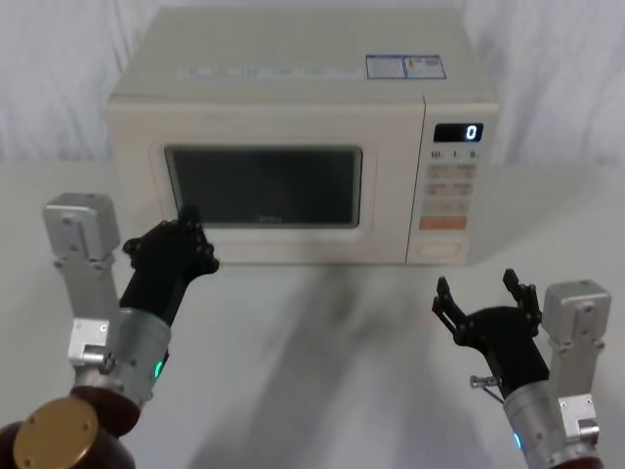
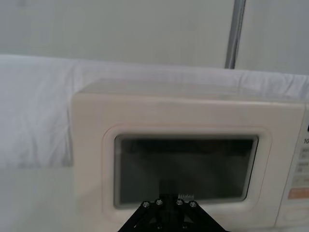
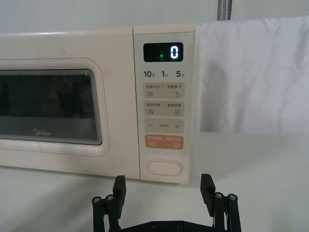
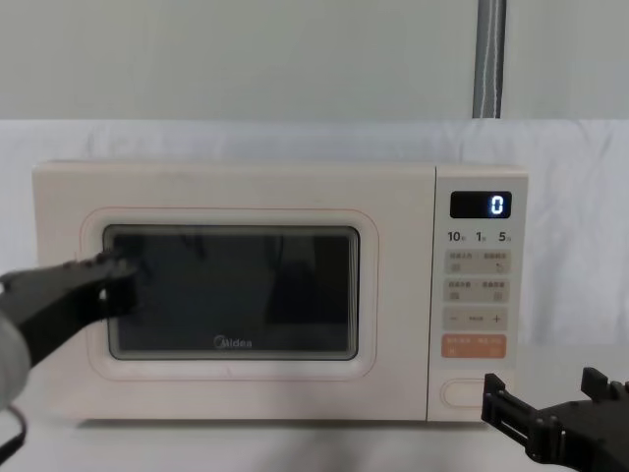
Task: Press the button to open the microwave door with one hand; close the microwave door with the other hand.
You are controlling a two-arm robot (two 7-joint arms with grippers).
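The cream microwave stands at the back of the table with the microwave door [image 1: 264, 186] shut, its dark window [image 4: 231, 290] facing me. The button [image 1: 437, 248] is the wide cream pill at the foot of the control panel [image 3: 164, 167]. My left gripper [image 1: 186, 217] is shut and points at the window's left part [image 4: 120, 265]; whether it touches the glass I cannot tell. The right gripper [image 1: 476, 283] hangs open in front of and below the button [image 4: 462, 392], a short gap away from it, with nothing between its fingers [image 3: 119, 183].
The control panel carries a display [image 3: 164, 52] reading 0, small beige keys and an orange key [image 3: 164, 142] just above the button. White cloth covers the table [image 1: 332, 332] and drapes behind. A metal pole [image 4: 488, 59] rises behind the microwave.
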